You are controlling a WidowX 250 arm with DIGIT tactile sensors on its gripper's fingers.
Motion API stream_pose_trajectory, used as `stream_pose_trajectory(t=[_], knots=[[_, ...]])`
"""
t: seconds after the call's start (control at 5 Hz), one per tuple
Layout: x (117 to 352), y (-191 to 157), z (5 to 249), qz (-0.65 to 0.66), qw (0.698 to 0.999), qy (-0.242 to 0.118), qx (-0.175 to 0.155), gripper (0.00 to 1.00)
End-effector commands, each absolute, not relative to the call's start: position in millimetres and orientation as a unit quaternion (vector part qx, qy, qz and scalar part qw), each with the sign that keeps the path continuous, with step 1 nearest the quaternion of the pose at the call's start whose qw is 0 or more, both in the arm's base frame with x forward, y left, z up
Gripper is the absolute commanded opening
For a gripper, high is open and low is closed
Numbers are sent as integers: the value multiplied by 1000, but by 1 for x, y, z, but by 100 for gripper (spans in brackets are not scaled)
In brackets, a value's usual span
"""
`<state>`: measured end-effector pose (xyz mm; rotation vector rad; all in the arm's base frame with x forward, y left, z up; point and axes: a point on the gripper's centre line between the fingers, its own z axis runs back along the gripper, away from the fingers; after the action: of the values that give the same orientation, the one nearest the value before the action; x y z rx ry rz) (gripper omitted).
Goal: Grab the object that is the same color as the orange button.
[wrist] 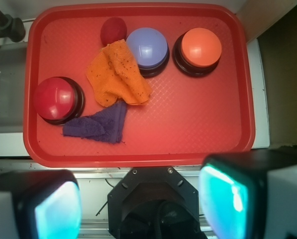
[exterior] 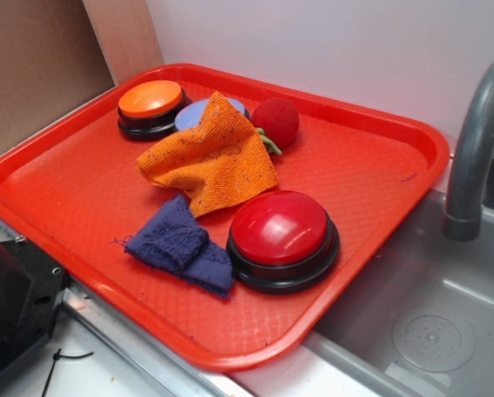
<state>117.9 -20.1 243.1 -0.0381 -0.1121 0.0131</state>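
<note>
The orange terry cloth (exterior: pixel 209 155) lies crumpled in the middle of the red tray (exterior: pixel 371 157), partly draped on the lavender button (exterior: pixel 199 112). In the wrist view the cloth (wrist: pixel 117 73) sits left of centre. The orange button (exterior: pixel 151 101) stands at the tray's far left corner; it also shows in the wrist view (wrist: pixel 201 48). My gripper (wrist: pixel 141 209) is open and empty, high above the near tray edge, well clear of the cloth. Its teal pads (wrist: pixel 223 201) frame the robot base. The gripper is out of the exterior view.
A large red button (exterior: pixel 281 231) and a dark blue cloth (exterior: pixel 180 246) lie near the tray's front. A red ball (exterior: pixel 276 121) sits behind the cloth. A grey sink (exterior: pixel 420 322) with a faucet (exterior: pixel 472 157) is to the right. The black robot base (exterior: pixel 11 306) stands at the left.
</note>
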Motion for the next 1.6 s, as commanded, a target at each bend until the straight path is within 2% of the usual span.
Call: stream_pose_trajectory(t=[0.0, 0.4, 0.6, 0.8, 1.0, 1.2, 1.4], knots=[[118, -20, 243, 7, 998, -56, -19, 100], [140, -9, 189, 127, 987, -92, -28, 100], [157, 0, 156, 193, 977, -91, -20, 100], [178, -1, 124, 220, 968, -120, -20, 100], [200, -6, 94, 222, 966, -131, -27, 100], [214, -9, 68, 211, 968, -139, -13, 100], [227, -12, 47, 211, 970, -117, -25, 100]])
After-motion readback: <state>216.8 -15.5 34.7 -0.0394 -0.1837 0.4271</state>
